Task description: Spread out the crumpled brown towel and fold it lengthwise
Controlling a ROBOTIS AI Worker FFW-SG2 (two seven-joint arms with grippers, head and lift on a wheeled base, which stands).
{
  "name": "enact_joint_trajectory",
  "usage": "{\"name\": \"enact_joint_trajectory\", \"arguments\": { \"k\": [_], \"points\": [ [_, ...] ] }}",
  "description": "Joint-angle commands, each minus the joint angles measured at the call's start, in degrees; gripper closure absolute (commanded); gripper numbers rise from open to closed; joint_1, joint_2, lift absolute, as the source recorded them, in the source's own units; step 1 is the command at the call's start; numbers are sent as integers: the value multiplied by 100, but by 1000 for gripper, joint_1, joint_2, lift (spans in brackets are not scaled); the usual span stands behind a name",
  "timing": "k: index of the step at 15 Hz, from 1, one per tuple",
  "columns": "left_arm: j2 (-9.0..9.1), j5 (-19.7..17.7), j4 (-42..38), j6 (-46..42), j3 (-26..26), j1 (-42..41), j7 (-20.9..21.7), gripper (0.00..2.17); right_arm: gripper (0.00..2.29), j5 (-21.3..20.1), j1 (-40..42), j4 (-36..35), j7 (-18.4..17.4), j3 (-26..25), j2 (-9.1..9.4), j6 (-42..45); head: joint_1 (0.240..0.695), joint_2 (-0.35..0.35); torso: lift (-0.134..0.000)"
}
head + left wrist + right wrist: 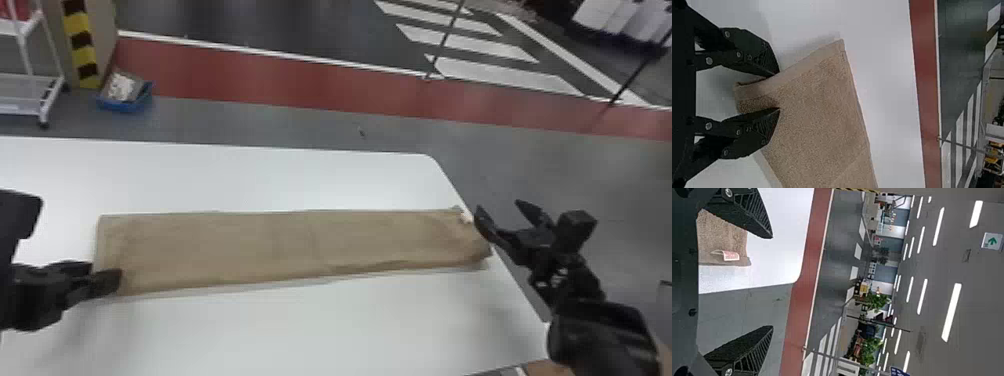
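Brown terry cloth makes up the towel (280,245), laid out as a long, narrow, folded strip across the white table (300,325), from the left gripper's side to the table's right-hand edge. It lies mostly flat, with faint creases near its middle and a slip of lower layer peeping out along the side nearer the robot. At its right end the outline turns ragged, and a small pale label (730,255) with red print sits by the corner.

The left gripper (106,274) is at the towel's left end, by the near corner. Its two fingers stand apart with some of the cloth visible between their tips, and they are not closed on it. The right gripper (498,206) is just off the towel's right end, by the table's edge, fingers spread wide with nothing between them.

Past the table comes grey floor (300,125), then a red floor band (300,90) edged in white, then darker ground with white painted stripes (475,45). To the far left are a blue tray (122,105) with pale contents, a post with yellow and black markings (80,45), and a white wheeled cart (30,77). The right wrist view takes in green plants (875,301), ceiling lights (952,312) and a sign with a green arrow (992,241).
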State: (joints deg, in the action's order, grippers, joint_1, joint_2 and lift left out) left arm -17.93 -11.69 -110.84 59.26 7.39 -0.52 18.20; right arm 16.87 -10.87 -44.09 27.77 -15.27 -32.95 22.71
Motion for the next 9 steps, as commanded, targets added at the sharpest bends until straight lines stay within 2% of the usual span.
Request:
{"name": "enact_joint_trajectory", "arguments": {
  "k": [1,2,7,9],
  "points": [
    [0,0,-51,-41,-36,8,-27,1622,70,0,-21,6,0,7,8,0,695,-350,-123],
    [0,9,-78,-23,-80,8,-27,1804,70,0,-30,6,0,15,17,0,695,-350,-123],
    [-141,9,-139,65,-484,-36,26,1804,70,-8,-47,-3,0,24,17,0,695,-350,-123],
    [-255,44,-157,152,-739,-168,61,1804,73,-8,-73,-12,0,33,17,0,695,-350,-123]
  ]
}}
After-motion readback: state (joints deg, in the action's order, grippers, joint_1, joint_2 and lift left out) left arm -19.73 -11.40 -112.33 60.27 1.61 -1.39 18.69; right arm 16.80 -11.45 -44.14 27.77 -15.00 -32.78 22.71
